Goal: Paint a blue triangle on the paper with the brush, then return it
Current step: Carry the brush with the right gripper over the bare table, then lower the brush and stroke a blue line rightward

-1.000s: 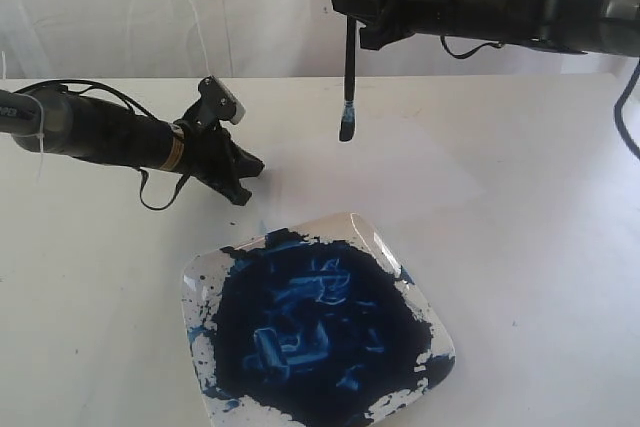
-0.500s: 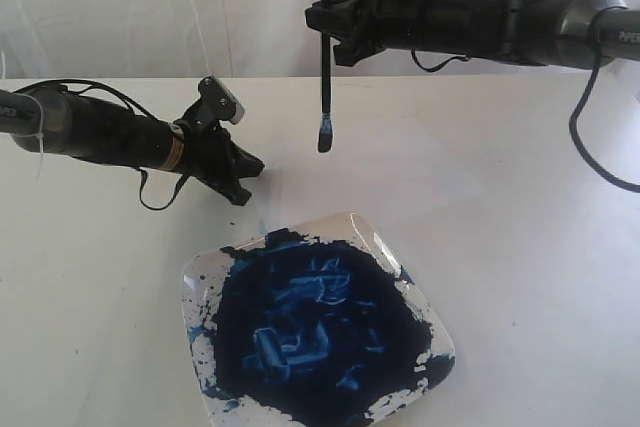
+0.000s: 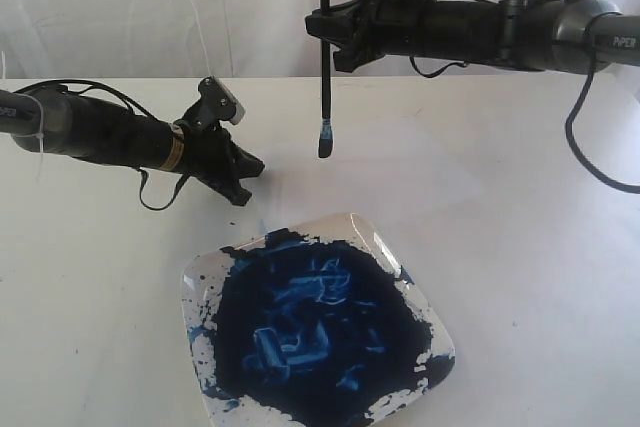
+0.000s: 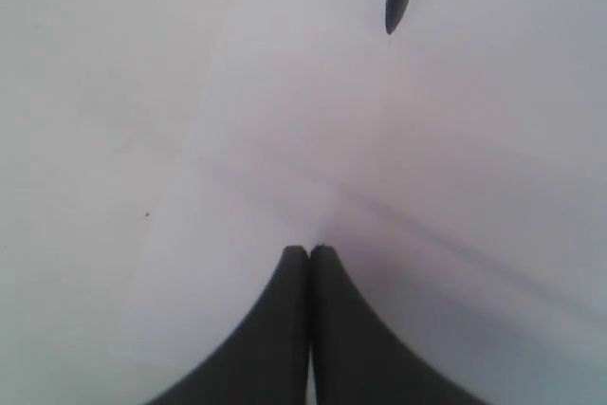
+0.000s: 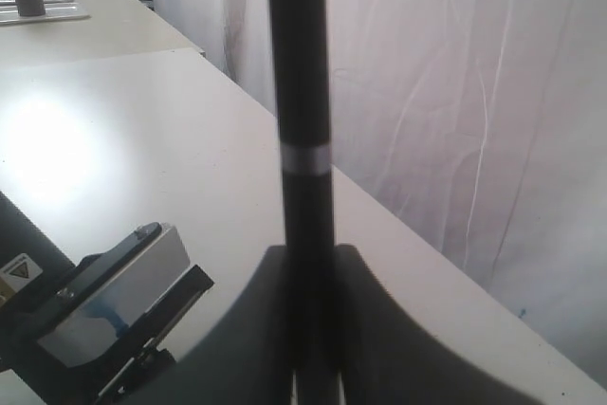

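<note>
Plate [image 3: 378, 240] holds dark blue paint [image 3: 320, 327]; right tool [image 3: 322, 25] grips the brush [image 3: 324, 97]

1. The brush [image 3: 323, 47] has a smooth, glossy black handle with a pale, shinier band around it.
2. The plate [image 3: 372, 234] is glossy white and catches the light along its rim.
3. The paint [image 3: 310, 317] on it looks thick, wet and ridged with strokes.
4. The paper [image 4: 275, 120] is thin, smooth and matt.
5. The desk [image 3: 520, 207] is matt white, faintly speckled.
6. The left gripper [image 4: 310, 255] looks like matt black plastic, smooth-sided.
7. Pale, creased cloth [image 5: 455, 92] hangs beyond the desk's far edge.
</note>
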Controlling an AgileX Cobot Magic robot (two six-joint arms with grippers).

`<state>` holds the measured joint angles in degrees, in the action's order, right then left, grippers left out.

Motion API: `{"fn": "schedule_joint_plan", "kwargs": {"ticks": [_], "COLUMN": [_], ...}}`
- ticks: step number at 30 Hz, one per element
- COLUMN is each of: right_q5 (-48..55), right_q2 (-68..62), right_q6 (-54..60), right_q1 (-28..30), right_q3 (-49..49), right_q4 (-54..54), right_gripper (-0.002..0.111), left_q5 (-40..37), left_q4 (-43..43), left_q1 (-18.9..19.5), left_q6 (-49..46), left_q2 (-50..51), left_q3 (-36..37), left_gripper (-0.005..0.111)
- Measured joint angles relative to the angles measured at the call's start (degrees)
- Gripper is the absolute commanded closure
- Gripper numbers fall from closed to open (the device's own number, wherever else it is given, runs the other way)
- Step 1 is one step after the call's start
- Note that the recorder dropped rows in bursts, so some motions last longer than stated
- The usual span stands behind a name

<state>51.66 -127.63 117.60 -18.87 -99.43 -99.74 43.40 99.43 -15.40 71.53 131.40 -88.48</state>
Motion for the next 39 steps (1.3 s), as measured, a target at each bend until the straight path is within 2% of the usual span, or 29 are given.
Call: {"fn": "schedule_joint_plan", "kwargs": {"ticks": [39], "right_q5": [-2.78], "right_q2": [-0.95], "right_q6": [0.0], "right_q1": [0.0], "right_q3": [0.0], "right_q4": [0.0], "right_gripper": [0.108], "left_q5": [1.04], "left_q4": [0.12], "left_q1": [0.0], "left_q6": [0.0], "left_q2": [0.0], "left_q3": [0.0], "left_gripper": [0.107]}}
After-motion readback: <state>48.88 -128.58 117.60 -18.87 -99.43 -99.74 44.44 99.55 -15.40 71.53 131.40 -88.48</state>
